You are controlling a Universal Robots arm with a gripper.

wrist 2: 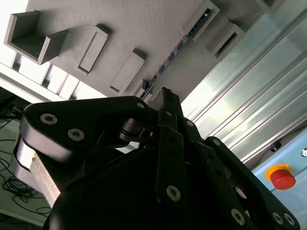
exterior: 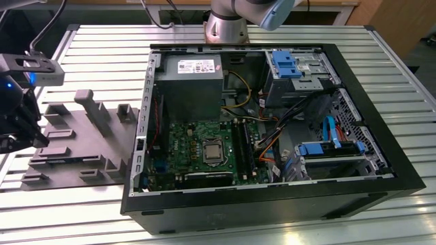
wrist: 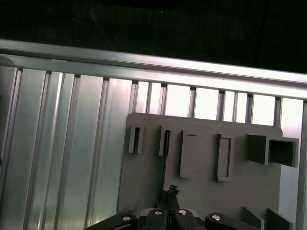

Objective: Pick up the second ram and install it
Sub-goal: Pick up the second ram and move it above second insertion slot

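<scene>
My gripper [wrist 2: 165, 96] [wrist: 171, 191] has its tips pressed together at the near end of the ram [wrist 2: 183, 43] [wrist: 165, 153]; they do not pinch it. The ram stands on edge in a slot of the tray [exterior: 68, 153]. The open case [exterior: 272, 209] sits just beside the tray.

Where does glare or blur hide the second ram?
First wrist view: table slats beyond the grey fixture plate blow out white, but the second ram reads as a dark line. Second wrist view: the gripper looms dark and soft, the ram sharper behind it. Exterior view: sheen on the slats.
</scene>
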